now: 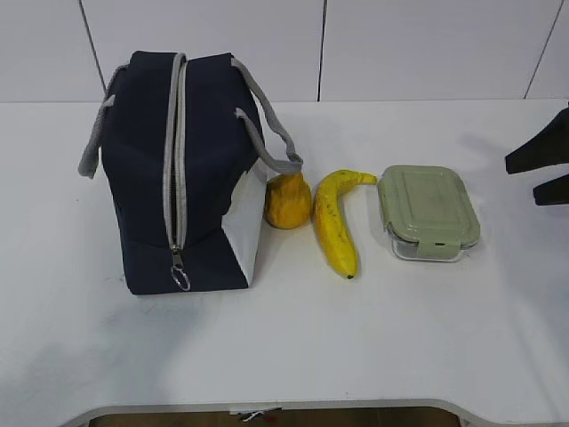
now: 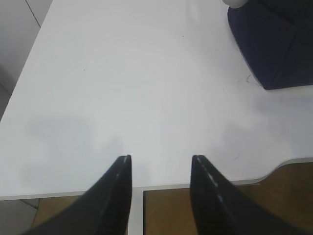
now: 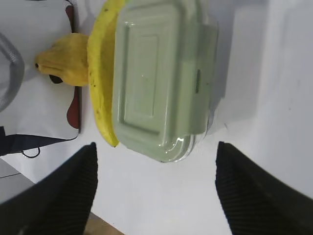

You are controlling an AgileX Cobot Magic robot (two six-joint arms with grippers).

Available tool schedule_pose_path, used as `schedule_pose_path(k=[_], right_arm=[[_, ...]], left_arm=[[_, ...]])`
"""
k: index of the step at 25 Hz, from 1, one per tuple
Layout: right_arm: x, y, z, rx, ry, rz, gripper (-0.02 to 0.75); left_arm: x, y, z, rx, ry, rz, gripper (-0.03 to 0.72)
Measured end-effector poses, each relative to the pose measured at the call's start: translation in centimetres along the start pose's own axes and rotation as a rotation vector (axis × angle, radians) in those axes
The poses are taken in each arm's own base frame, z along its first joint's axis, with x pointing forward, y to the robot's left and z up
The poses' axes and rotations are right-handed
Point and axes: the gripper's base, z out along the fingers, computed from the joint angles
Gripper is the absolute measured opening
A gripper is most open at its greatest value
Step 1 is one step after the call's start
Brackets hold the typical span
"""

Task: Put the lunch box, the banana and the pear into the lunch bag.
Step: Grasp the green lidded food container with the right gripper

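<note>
The navy lunch bag (image 1: 178, 169) stands at the left, its grey zipper closed and the ring pull at the front. The pear (image 1: 288, 201) rests against its white side. The banana (image 1: 336, 224) lies to the right of the pear. The lunch box (image 1: 428, 212) with its sage-green lid sits right of the banana. My right gripper (image 1: 542, 173) hangs open at the right edge, right of the lunch box. In the right wrist view my right gripper (image 3: 155, 156) is open and empty, with the lunch box (image 3: 161, 78), banana (image 3: 100, 78) and pear (image 3: 66, 63) ahead. My left gripper (image 2: 161, 164) is open over bare table near the front edge; a bag corner (image 2: 274, 39) shows at upper right.
The white table (image 1: 356, 338) has its front edge with a cutout at the bottom. A white panelled wall (image 1: 400, 44) stands behind.
</note>
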Motion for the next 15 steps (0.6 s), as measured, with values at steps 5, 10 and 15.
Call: schedule_pose_path(k=[5,10,15], right_arm=[[-0.6,-1.8,1.4,-0.012,0.025,0.027,0.591],[-1.2,-2.9,2.6,-0.052,0.016,0.057,0.591],[-2.2,-3.9,3.5,-0.079,-0.003,0.065,0.591]], left_arm=[[0.0,0.0,0.0,0.0,0.0,0.0,0.306],[0.0,0.0,0.0,0.0,0.0,0.0,0.306],[0.0,0.0,0.0,0.0,0.0,0.0,0.306]])
